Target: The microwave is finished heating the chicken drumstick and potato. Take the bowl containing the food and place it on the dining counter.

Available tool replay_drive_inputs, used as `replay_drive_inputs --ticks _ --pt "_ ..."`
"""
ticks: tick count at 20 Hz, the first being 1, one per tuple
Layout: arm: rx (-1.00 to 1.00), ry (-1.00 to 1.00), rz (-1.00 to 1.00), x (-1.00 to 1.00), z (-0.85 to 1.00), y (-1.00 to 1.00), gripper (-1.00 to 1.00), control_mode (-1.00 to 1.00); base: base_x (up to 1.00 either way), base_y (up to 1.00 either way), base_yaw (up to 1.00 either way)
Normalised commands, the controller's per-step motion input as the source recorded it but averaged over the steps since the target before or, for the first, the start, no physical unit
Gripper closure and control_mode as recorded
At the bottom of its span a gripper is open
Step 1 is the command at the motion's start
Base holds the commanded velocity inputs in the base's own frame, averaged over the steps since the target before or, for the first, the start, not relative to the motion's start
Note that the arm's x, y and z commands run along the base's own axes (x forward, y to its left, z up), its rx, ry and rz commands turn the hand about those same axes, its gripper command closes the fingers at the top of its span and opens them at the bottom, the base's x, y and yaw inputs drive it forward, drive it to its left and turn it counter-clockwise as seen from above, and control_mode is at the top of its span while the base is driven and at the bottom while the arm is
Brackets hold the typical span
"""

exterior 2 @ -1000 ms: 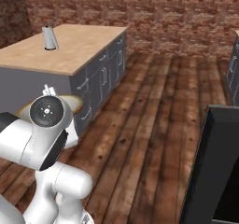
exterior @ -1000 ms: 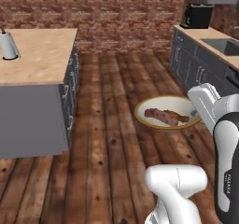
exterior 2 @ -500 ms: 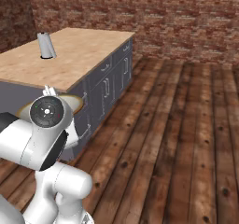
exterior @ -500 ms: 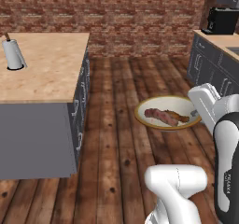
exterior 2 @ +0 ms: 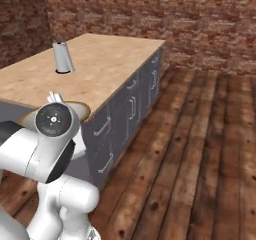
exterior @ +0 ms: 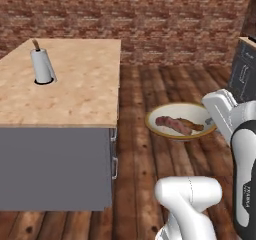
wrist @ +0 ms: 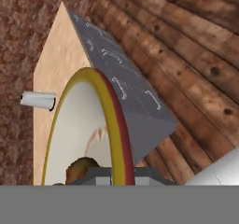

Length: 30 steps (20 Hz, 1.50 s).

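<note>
Cream-white and gold-rimmed, the bowl [exterior: 181, 124] hangs level over the wooden floor [exterior: 150, 89], just off the end of the dining counter [exterior: 75, 84], so the chicken drumstick [exterior: 172, 124] lies flat inside. Clamped on the bowl's rim, the gripper [wrist: 116, 174] carries it by one edge. A paper towel roll [exterior: 42, 65] stands far along the counter, leaving the near end free, likely for the set-down.
</note>
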Motion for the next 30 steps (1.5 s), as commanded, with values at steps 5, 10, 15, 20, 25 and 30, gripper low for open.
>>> replay_drive_inputs --ticks 5,10,15,20,25,30 --pt "0.00 0.00 0.00 0.00 0.00 0.00 1.00 1.00 0.76 1.00 0.02" --pt "0.00 0.00 0.00 0.00 0.00 0.00 1.00 1.00 0.94 0.64 0.00" --pt "0.00 0.00 0.00 0.00 0.00 0.00 1.00 1.00 0.88 0.56 0.00" --pt "0.00 0.00 0.00 0.00 0.00 0.00 1.00 1.00 0.56 0.36 0.00" --pt "0.00 0.07 0.00 0.52 -0.33 -0.11 1.00 -1.00 0.00 0.00 0.00" --pt "0.01 0.13 0.00 0.80 -0.41 -0.36 1.00 -1.00 0.00 0.00 0.00"
